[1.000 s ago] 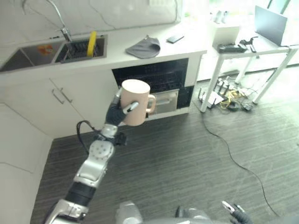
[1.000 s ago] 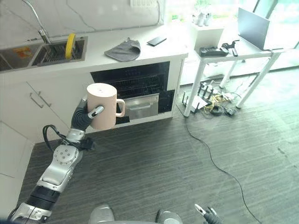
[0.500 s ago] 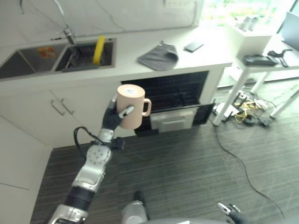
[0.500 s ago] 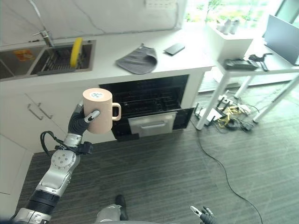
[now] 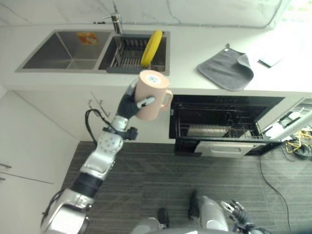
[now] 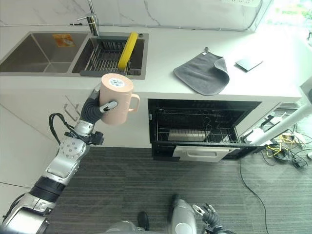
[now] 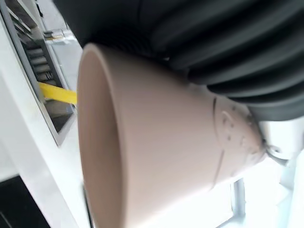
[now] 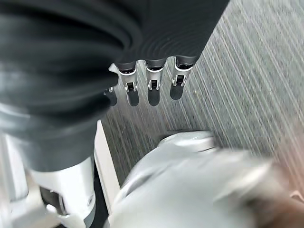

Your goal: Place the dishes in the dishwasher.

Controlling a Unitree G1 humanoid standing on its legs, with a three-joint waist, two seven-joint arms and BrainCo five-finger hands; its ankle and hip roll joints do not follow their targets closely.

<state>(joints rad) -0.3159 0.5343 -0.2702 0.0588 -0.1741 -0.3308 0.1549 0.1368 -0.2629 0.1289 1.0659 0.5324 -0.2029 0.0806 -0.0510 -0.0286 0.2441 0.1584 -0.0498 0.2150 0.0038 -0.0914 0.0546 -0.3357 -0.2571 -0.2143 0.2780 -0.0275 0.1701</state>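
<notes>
A pink mug (image 5: 151, 95) with a handle is held up in front of the counter edge, just left of the open dishwasher (image 5: 224, 127). My left hand (image 5: 128, 104) is shut on the mug, thumb across its side; a round label shows on the mug's upper end. In the left wrist view the mug (image 7: 156, 142) lies against the dark cover. A yellow plate (image 5: 154, 41) stands on edge in the sink rack (image 5: 129, 53). My right hand (image 8: 149, 90) hangs low over the floor with relaxed fingers, holding nothing.
The dishwasher's wire rack (image 6: 195, 127) is visible inside the dark opening under the white counter (image 6: 161, 58). A grey cloth (image 5: 226, 68) and a dark phone (image 6: 248, 62) lie on the counter. A double sink (image 5: 63, 46) with a faucet (image 5: 115, 22) is at left. Dark striped floor below.
The whole view has shifted: the counter and sink now sit closer and more from above. The mug stays in my left hand and now stands left of the dishwasher opening.
</notes>
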